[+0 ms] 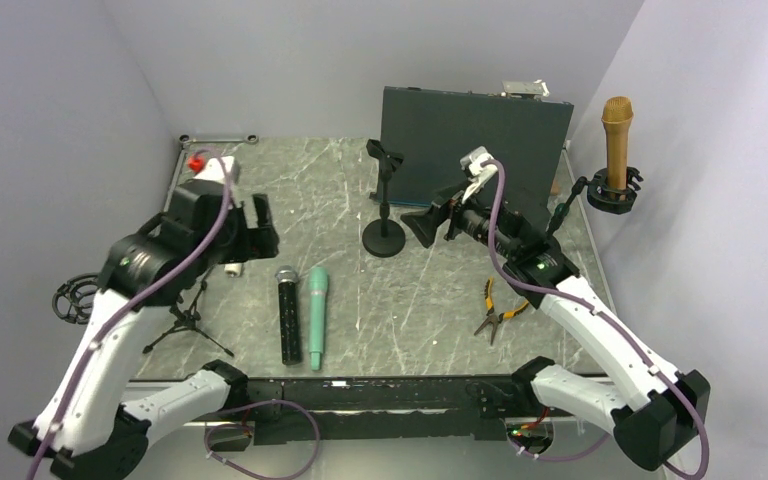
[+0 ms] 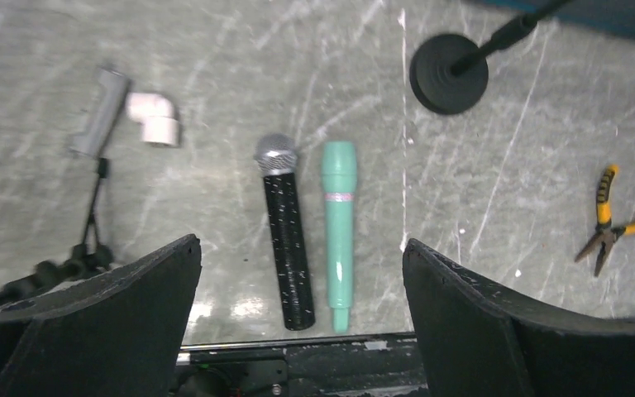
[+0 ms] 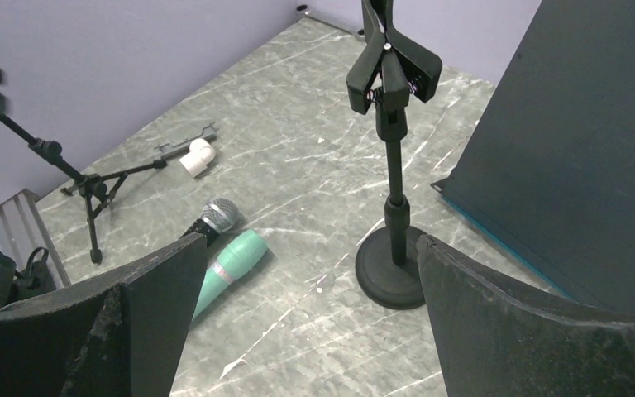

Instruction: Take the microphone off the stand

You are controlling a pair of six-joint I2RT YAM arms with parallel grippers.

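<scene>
A black microphone [image 1: 288, 315] with a silver grille and a teal microphone [image 1: 316, 315] lie side by side on the marble table. The round-base stand [image 1: 385, 225] stands upright in the middle, and its clip [image 3: 393, 70] holds nothing. A gold microphone [image 1: 616, 135] sits upright in a black holder [image 1: 615, 192] on another stand at the table's right side. My left gripper [image 1: 260, 225] hovers open over the table's left side; the left wrist view shows the black microphone [image 2: 286, 240] and the teal one [image 2: 339, 223] below my left gripper [image 2: 300, 244]. My right gripper [image 1: 425, 222] is open and empty just right of the stand [image 3: 393, 207].
A tripod stand [image 1: 188, 318] stands at the near left. A white pipe elbow [image 1: 233, 268] lies beside it. Yellow-handled pliers [image 1: 495, 310] lie at the near right. A dark panel [image 1: 475, 140] leans at the back. A black coiled item [image 1: 75, 298] hangs off the left edge.
</scene>
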